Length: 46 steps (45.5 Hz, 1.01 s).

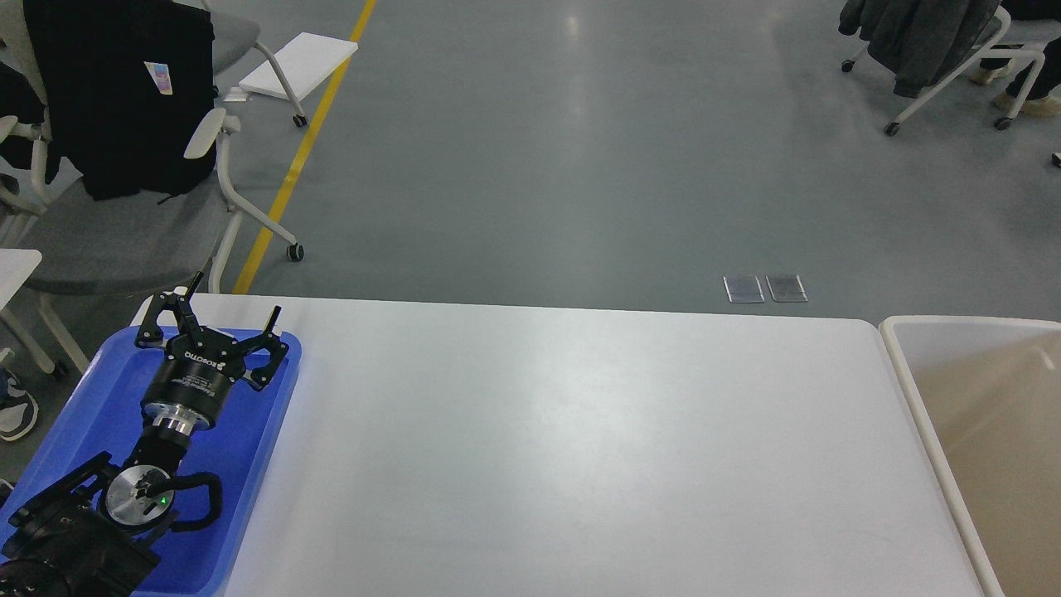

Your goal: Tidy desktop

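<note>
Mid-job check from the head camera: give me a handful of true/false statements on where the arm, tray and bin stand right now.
1. The left gripper is open above the blue tray. True.
2. The left gripper holds an object. False: nothing shows between its spread fingers.
3. The beige bin stands at the right end of the desktop. True.
4. The right gripper is over the bin. False: no right arm is in view.
5. A chair with a black garment stands beyond the desktop's left corner. True.
</note>
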Motion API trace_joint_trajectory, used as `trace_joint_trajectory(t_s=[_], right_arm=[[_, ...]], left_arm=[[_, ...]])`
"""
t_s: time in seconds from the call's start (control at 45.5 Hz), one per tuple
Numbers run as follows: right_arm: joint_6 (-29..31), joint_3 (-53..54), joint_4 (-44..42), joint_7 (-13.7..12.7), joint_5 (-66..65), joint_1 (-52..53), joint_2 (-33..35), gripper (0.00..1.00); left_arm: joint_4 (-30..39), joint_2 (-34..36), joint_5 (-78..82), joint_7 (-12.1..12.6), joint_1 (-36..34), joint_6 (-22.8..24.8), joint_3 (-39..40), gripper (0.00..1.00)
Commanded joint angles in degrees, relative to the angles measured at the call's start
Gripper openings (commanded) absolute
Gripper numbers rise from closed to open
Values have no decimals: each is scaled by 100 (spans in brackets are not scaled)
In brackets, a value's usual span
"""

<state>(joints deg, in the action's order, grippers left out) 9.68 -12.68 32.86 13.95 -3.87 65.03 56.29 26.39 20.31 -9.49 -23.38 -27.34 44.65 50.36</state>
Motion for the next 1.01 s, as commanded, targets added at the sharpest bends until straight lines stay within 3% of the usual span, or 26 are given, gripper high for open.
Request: trace_joint_trajectory(t_s=[0.0, 0.286, 0.44, 0.505, 0.637, 0.681, 0.747, 0.989], right_arm=[[-36, 801, 10, 2, 9, 238, 49, 100], [-71, 3675, -96, 37, 1, -324, -294, 100], [-10, 4449, -34, 160, -69, -702, -531, 100], [8, 4660, -25, 449, -78, -808, -715, 100], [26, 5012, -34, 1609, -96, -1308, -1058, 100], [43, 5047, -25, 1882, -114, -1527, -1207, 100], [104, 5056, 10, 1997, -131, -1826, -1375, 100], [649, 5636, 19, 1997, -140, -2547, -2244, 100]], left_arm=[[-2, -1, 0, 0, 0, 0, 0, 99], [-2, 8, 0, 0, 0, 0, 0, 99], [-2, 8, 0, -9, 9, 0, 0, 99], [-2, 8, 0, -9, 9, 0, 0, 99], [-2, 8, 0, -9, 9, 0, 0, 99], [-2, 8, 0, -9, 9, 0, 0, 99], [-2, 8, 0, -9, 9, 0, 0, 99], [-2, 8, 0, -9, 9, 0, 0, 99]])
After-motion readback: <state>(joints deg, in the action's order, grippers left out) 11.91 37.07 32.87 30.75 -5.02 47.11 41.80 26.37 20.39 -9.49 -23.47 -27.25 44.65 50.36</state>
